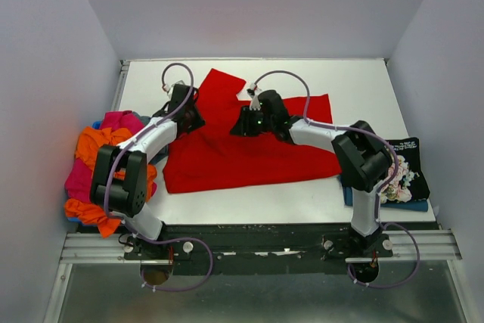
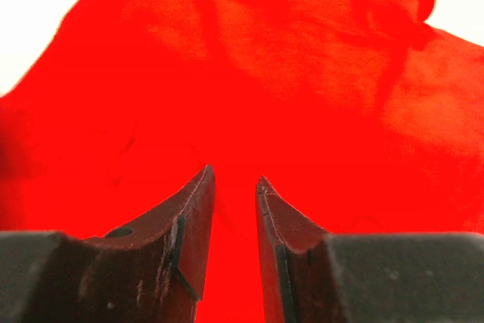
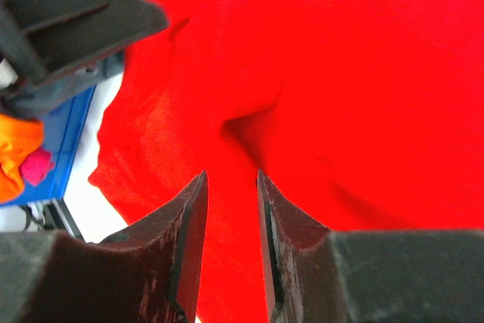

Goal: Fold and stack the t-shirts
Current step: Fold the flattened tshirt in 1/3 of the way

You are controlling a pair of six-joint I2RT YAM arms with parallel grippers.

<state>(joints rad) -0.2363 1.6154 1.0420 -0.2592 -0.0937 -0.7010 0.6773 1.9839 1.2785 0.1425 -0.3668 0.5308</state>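
Note:
A bright red t-shirt [image 1: 249,153] lies spread across the middle of the white table [image 1: 355,81]. My left gripper [image 1: 190,120] sits at its left edge, and in the left wrist view [image 2: 233,181] its jaws are partly open above the red cloth [image 2: 302,73]. My right gripper [image 1: 236,122] is over the shirt's upper middle. In the right wrist view [image 3: 231,175] its jaws are partly open above the red cloth [image 3: 363,73].
A loose pile of orange [image 1: 98,149] and magenta-pink [image 1: 121,120] tees lies at the table's left edge. A folded black floral tee [image 1: 404,168] rests on blue and teal ones [image 1: 386,203] at the right edge. My left arm [image 3: 68,13] shows in the right wrist view.

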